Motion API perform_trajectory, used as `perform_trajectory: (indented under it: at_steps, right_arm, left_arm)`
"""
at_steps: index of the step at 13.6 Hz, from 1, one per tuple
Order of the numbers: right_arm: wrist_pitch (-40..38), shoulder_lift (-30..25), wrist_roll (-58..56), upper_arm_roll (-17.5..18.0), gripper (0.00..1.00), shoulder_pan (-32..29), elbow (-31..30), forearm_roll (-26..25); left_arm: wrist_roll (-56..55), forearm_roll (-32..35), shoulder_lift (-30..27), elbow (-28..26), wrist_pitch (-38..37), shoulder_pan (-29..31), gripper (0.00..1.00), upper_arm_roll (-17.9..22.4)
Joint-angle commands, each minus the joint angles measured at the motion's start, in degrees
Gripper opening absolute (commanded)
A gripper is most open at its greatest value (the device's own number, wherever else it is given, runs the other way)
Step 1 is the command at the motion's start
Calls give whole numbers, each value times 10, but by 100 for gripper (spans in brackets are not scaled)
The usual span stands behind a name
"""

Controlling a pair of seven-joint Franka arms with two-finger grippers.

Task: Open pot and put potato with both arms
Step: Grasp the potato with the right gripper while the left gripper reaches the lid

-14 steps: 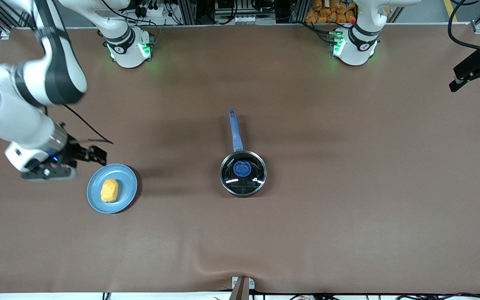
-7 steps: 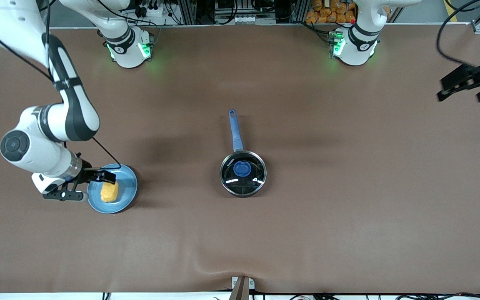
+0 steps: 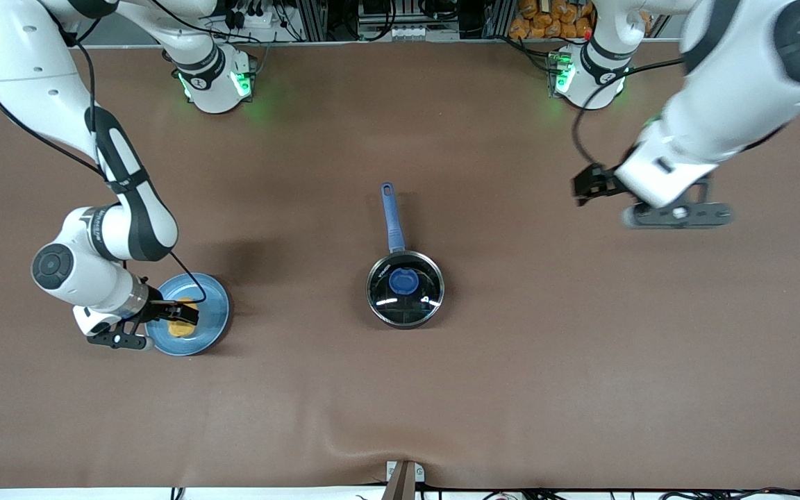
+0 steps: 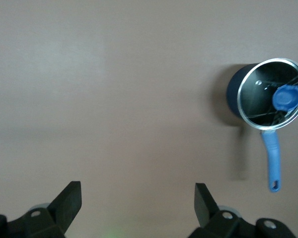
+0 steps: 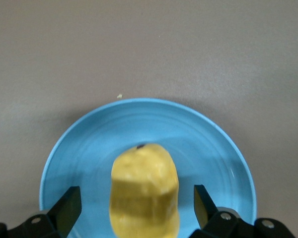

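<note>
The black pot stands mid-table with its glass lid and blue knob on, its blue handle pointing toward the arms' bases. It also shows in the left wrist view. The yellow potato lies on a light-blue plate toward the right arm's end, and shows in the right wrist view. My right gripper is open, low over the plate, with a finger on each side of the potato and not touching it. My left gripper is open and empty, up over bare table toward the left arm's end.
The brown table mat lies flat. The arm bases stand along the farthest edge. Bare mat lies between the plate and the pot.
My right gripper has come down over the plate and now straddles the potato. My left arm has swung in from the table's end toward the pot.
</note>
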Motion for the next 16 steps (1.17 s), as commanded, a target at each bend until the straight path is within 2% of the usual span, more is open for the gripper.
perform_trajectory:
  at_steps: [1,2,3,4,5,7,10,14,16]
  right_arm:
    - [22,18,3,7,100,-7,10,3]
    - [16,18,-2,7,99,-7,11,3]
    - [14,18,-5,6,67,-7,12,-3]
    - [14,18,-13,6,40,-6,14,-6]
    - [13,17,-28,6,21,-6,14,-6]
    - [7,16,-29,6,2,-5,14,-6]
    - [5,9,-26,7,0,-3,17,-6]
    - [-109,-28,-20,11,0,8,54,0]
    - [-132,-50,4,11,0,31,59,3]
  left_arm:
    - [-78,4,39,30,22,-48,100,3]
    - [-104,4,55,42,31,-65,100,3]
    - [-119,4,73,52,40,-83,100,3]
    - [-126,4,88,58,52,-97,100,3]
    - [-134,4,97,58,68,-110,100,4]
    - [-158,4,121,59,114,-131,100,5]
    - [-214,22,174,65,196,-161,100,8]
    - [-292,54,255,112,250,-196,100,10]
    - [-329,77,286,117,291,-215,100,21]
